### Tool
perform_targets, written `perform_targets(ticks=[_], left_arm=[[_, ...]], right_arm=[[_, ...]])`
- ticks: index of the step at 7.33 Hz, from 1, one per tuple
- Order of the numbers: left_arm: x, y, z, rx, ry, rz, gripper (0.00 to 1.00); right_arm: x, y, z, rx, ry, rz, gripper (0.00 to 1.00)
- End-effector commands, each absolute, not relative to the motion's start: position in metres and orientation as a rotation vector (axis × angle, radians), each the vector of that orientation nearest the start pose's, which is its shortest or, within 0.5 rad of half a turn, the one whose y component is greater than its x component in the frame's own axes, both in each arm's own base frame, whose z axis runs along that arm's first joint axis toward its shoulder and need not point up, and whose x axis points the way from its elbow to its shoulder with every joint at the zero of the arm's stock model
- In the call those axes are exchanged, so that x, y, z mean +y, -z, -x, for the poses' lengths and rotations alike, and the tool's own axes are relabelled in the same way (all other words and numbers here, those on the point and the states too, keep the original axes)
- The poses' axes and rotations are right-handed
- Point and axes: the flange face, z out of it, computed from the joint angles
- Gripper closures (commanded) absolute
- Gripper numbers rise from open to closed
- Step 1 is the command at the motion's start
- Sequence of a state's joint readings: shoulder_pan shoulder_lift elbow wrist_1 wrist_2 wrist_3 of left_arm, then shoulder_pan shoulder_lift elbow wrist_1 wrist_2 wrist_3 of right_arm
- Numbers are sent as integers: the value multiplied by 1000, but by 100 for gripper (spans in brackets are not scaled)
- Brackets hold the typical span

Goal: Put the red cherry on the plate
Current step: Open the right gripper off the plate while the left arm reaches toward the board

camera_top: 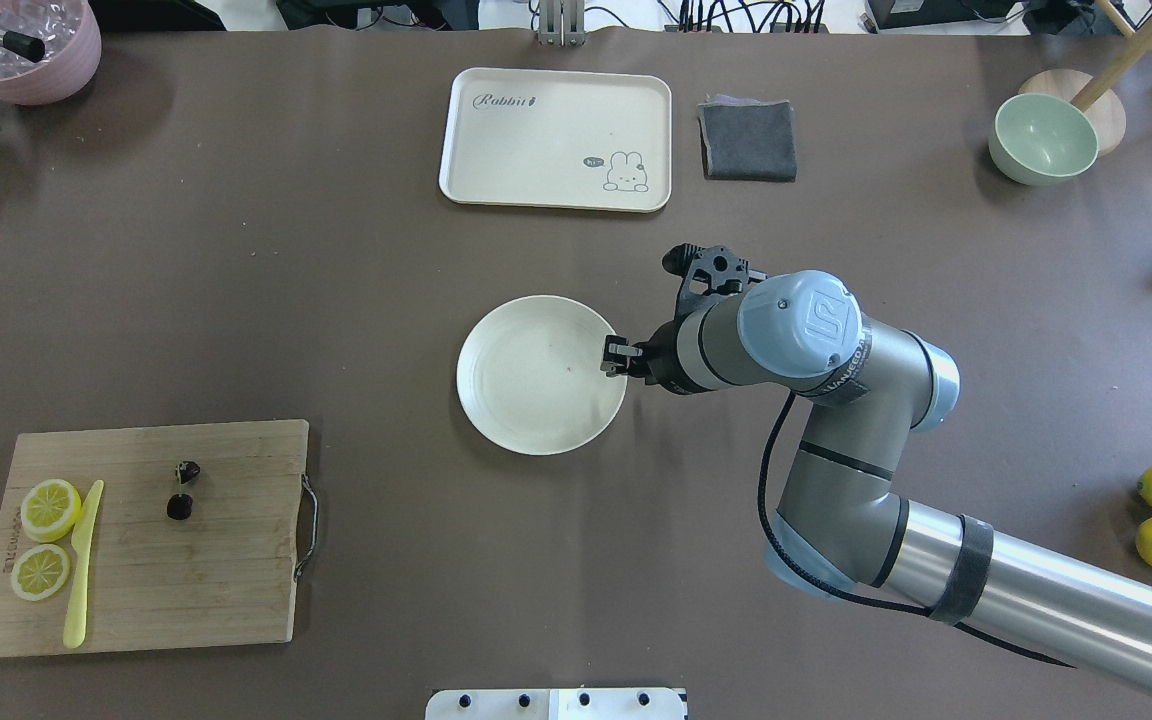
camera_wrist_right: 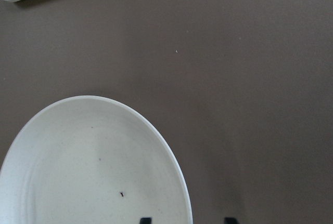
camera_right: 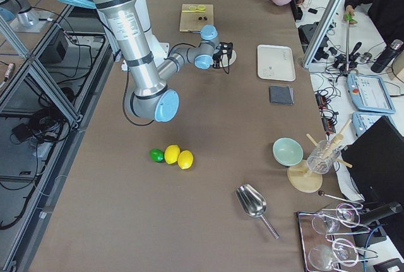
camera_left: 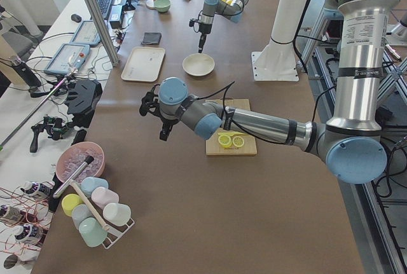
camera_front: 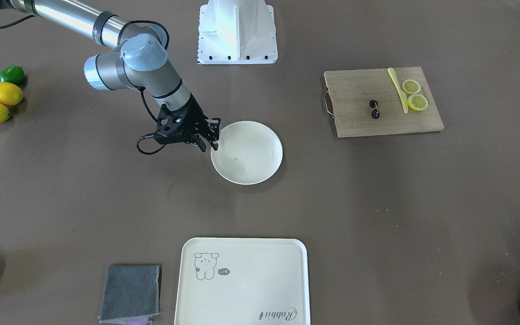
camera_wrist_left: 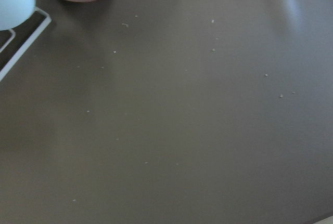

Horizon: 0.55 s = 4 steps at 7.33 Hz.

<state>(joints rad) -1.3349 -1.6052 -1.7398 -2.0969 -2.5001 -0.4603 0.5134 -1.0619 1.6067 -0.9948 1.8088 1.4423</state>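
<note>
Here the wrist view, unlike overhead, shows the right end effector's (camera_wrist_right: 186, 220) fingertips (camera_wrist_right: 145, 220) apart astride the plate (camera_wrist_right: 78, 156) rim.

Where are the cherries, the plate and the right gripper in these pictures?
cherries (camera_top: 179, 507): overhead view, on the lower cherry of the pair.
plate (camera_top: 526, 400): overhead view, on its bare inner floor.
right gripper (camera_front: 209, 145): front-facing view, midway between its fingertips, at the plate's rim.

The word "Rabbit" is printed in script on the cream tray (camera_top: 536, 150), diagonally across from a small speech bubble reading "hi~". A "UR" logo is seen on the right arm's blue joint cap (camera_top: 801, 320). A stamp on the cutting board (camera_top: 216, 560) cannot be read
</note>
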Motion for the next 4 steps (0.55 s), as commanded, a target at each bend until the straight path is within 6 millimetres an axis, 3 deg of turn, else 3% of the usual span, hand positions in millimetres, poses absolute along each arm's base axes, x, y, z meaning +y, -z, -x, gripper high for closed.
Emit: perform_targets(ticks=[1, 2, 3, 4], left_arm=[[-512, -433, -175, 1134, -142, -331, 2], [-496, -421, -235, 1082, -127, -384, 2], [-474, -410, -283, 1012, -116, -464, 3], [-460, -411, -307, 949, -112, -487, 3]], right_arm=[[-448, -278, 495, -1144, -253, -179, 1], [-454, -296, 472, -1131, -256, -170, 1], [-465, -300, 460, -1128, -265, -159, 1], [-470, -301, 456, -1122, -276, -163, 0]])
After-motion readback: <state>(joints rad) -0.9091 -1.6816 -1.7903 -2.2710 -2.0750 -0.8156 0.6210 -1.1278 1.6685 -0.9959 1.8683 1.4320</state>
